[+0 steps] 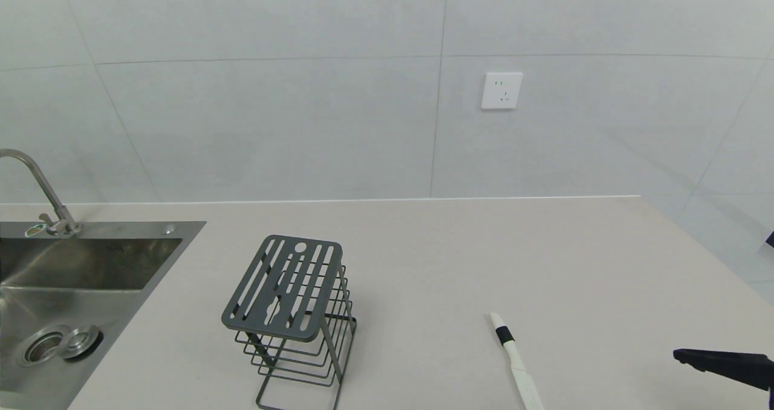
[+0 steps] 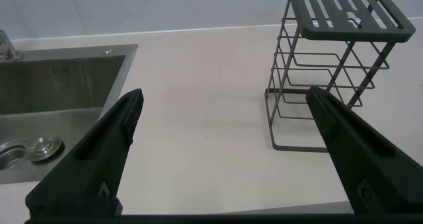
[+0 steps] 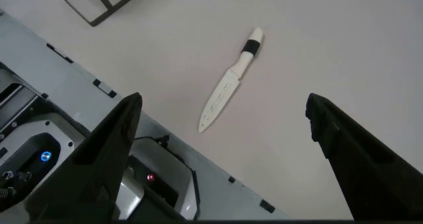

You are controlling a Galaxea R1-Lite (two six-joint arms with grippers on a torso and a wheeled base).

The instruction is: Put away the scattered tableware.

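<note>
Your right tool, spread wide, has the white knife at its 9 o'clock, lying 11-to-5, blade toward you.

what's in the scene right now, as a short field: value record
knife: white with a black band on the handle, lying flat on the counter, right of the rack
rack: grey slotted wire rack, upright, nothing in its slots
sink: steel, at the counter's left, faucet behind it
left gripper: fingers open, holding nothing
right gripper: fingers open, off to the knife's right, not touching it
task state: knife not yet put away
</note>
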